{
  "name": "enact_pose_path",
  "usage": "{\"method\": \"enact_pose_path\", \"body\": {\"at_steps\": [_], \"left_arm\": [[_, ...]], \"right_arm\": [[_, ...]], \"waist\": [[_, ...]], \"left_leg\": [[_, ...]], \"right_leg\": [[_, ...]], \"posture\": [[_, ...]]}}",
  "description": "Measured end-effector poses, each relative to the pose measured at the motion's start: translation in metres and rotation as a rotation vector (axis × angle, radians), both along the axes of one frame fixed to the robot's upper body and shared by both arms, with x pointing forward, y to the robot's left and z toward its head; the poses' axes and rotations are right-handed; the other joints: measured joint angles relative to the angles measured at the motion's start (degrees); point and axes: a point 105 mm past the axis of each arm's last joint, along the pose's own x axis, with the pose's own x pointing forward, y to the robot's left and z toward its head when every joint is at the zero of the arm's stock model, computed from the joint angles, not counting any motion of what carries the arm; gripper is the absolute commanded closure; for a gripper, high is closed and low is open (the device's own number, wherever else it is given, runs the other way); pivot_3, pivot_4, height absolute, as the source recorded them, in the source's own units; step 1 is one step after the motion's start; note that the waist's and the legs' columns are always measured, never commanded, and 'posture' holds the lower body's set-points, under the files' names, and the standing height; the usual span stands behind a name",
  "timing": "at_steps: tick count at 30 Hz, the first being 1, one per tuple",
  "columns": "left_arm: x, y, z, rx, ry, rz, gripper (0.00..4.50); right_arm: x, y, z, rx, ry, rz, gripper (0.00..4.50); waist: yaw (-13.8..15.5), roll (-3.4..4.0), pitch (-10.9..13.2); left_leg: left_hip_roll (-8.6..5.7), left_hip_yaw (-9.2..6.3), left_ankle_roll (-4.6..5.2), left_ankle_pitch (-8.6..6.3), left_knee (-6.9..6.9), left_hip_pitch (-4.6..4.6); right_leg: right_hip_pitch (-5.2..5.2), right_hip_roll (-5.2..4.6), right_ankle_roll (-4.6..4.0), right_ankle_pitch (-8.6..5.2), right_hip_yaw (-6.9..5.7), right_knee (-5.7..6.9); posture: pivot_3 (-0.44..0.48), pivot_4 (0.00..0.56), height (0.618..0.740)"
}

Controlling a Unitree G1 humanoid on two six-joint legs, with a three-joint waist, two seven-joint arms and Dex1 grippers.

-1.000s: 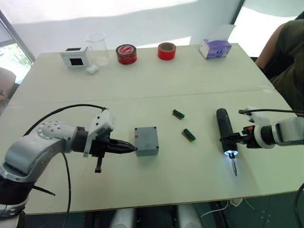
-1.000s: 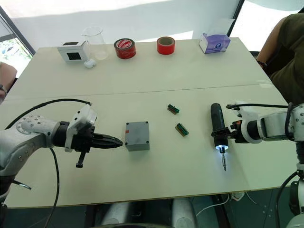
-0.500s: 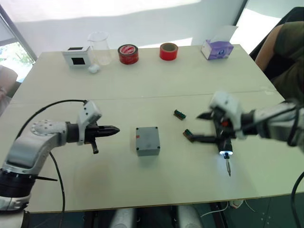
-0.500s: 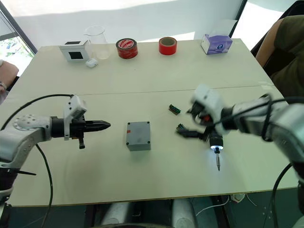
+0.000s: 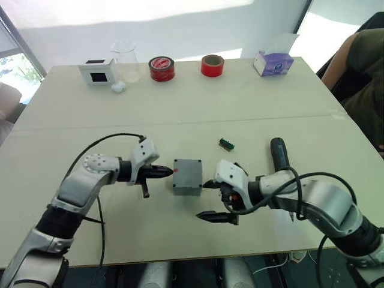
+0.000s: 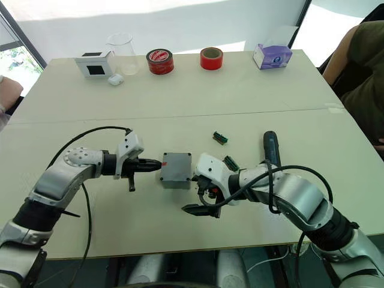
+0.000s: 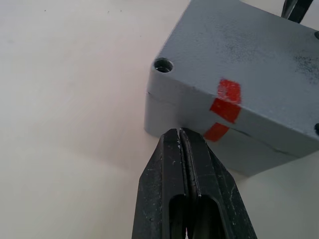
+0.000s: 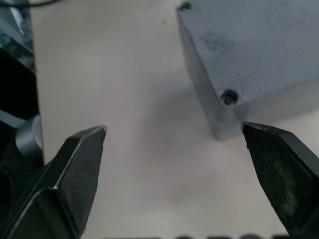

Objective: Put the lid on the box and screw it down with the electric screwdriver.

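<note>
Both arms are closing in on the box [image 5: 186, 176] compared with a second ago: the right end effector [image 5: 213, 200] is no longer beside the electric screwdriver [image 5: 279, 154] and is now sitting spread wide just off the box's right side, while the left end effector [image 7: 183, 145], clenched to a single point with nothing in it, is now pressing its tip against the box's left wall just under the red mark [image 7: 224, 108]. The box is resting on the bench [image 5: 198, 114] a little toward the front edge and near the middle of its width, and the lid [image 8: 264, 40] is already lying flush on top with its corner screw holes showing. The screwdriver is lying loose on the bench to the right, well apart from the box, its tip pointing toward the front edge. Judging from this, the step in hand is squaring and steadying the box before driving any screws. To do it well, the left tip should be holding as a fixed stop rather than shoving, so the box is not skating toward the right edge; the right fingers should be coming in low on the body, below the seam, so the lid is not being nudged off its holes.
</note>
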Motion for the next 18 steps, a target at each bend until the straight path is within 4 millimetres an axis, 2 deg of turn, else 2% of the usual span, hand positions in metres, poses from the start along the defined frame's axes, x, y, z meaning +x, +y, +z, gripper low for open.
{"method": "enact_pose_path", "body": {"at_steps": [5, 8, 13, 15, 18], "left_arm": [[0.017, -0.022, 0.002, -0.022, -0.032, -0.053, 4.5], [0.028, -0.031, 0.005, -0.018, -0.07, -0.08, 4.5], [0.035, 0.004, 0.002, 0.043, -0.076, 0.002, 4.5], [0.029, 0.022, -0.001, 0.065, -0.068, 0.039, 4.5], [0.016, 0.036, -0.01, 0.087, -0.019, 0.066, 4.5]], "right_arm": [[-0.004, 0.009, -0.002, 0.026, 0.045, 0.012, 0.04], [-0.003, 0.006, 0.001, 0.013, 0.029, 0.002, 0.04], [0.01, -0.025, 0.017, -0.06, -0.074, -0.079, 0.04], [0.013, -0.031, 0.02, -0.078, -0.107, -0.087, 0.04], [0.023, -0.037, 0.022, -0.09, -0.162, -0.123, 0.04]], "waist": [[0.44, -0.01, -0.01], [0.8, -0.02, 0.0], [0.5, -0.02, 0.0], [0.32, -0.01, 0.0], [0.12, -0.01, 0.0]], "left_leg": [[-0.03, 0.0, 0.01, 0.0, 0.07, 0.0], [-0.02, 0.01, 0.07, -0.04, 0.35, -0.03], [0.01, 0.02, 0.24, -0.14, 0.49, -0.03], [0.02, 0.03, 0.25, -0.15, 0.5, -0.02], [0.0, 0.03, 0.25, -0.15, 0.54, -0.03]], "right_leg": [[0.0, 0.01, 0.0, 0.0, 0.0, 0.1], [0.01, 0.03, 0.01, -0.01, 0.0, 0.25], [-0.01, 0.04, 0.01, -0.03, 0.02, 0.44], [-0.02, 0.04, 0.01, -0.03, 0.04, 0.45], [0.0, 0.0, 0.01, -0.03, 0.05, 0.47]], "posture": [[0.0, 0.15, 0.74], [0.0, 0.15, 0.74], [0.0, 0.15, 0.74], [0.0, 0.15, 0.74], [0.0, 0.15, 0.74]]}}
